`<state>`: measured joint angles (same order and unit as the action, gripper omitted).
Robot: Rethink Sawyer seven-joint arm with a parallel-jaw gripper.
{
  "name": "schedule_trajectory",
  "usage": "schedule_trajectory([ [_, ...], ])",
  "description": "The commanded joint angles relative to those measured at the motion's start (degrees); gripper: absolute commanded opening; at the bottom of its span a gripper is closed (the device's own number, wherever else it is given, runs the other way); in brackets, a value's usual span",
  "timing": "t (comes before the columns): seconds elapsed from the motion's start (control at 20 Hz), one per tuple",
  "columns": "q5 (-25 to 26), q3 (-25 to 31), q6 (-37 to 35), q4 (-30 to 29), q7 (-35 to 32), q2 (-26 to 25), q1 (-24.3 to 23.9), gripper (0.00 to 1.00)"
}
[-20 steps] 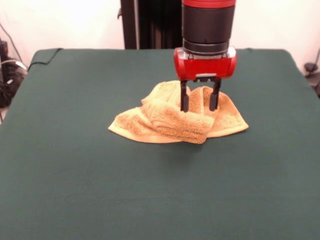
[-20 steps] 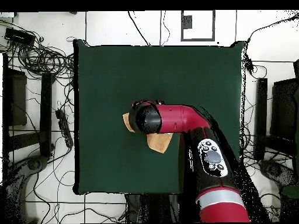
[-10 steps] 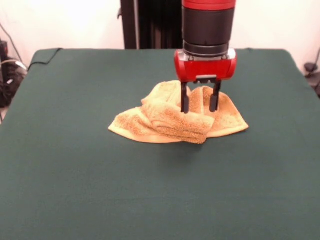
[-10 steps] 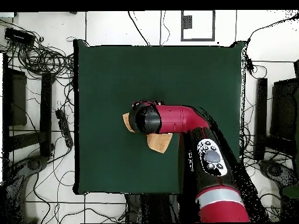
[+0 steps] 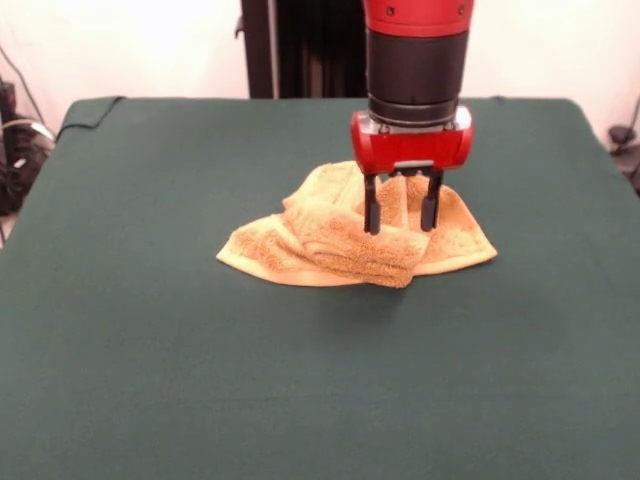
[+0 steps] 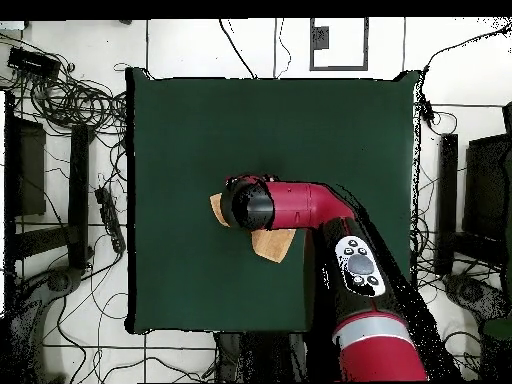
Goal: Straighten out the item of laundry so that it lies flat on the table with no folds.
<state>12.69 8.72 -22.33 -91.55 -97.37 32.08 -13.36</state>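
The item of laundry (image 5: 345, 240) is an orange-tan terry towel, bunched in folds near the middle of the dark green table (image 5: 150, 350). My gripper (image 5: 401, 229) stands open straight above the heap's right half, its two black fingertips a little above the top folds. From overhead the arm hides most of the item of laundry (image 6: 272, 244); only two corners stick out. The gripper itself is hidden under the arm there.
The red and black arm (image 6: 300, 205) reaches in from the bottom right across the table (image 6: 200, 130). Cables and dark equipment (image 6: 60, 110) lie on the floor around the table's edges.
The gripper has sunk slightly toward the towel. The towel's shape is unchanged.
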Motion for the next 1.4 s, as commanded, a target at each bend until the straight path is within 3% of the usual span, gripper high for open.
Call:
schedule_trajectory([
  [0.05, 0.9, 3.94, 2.86, 0.6, -4.96, -3.74, 2.12, 1.0],
  [1.4, 1.82, 3.48, 9.45, 1.21, -5.06, -8.93, 2.01, 1.0],
])
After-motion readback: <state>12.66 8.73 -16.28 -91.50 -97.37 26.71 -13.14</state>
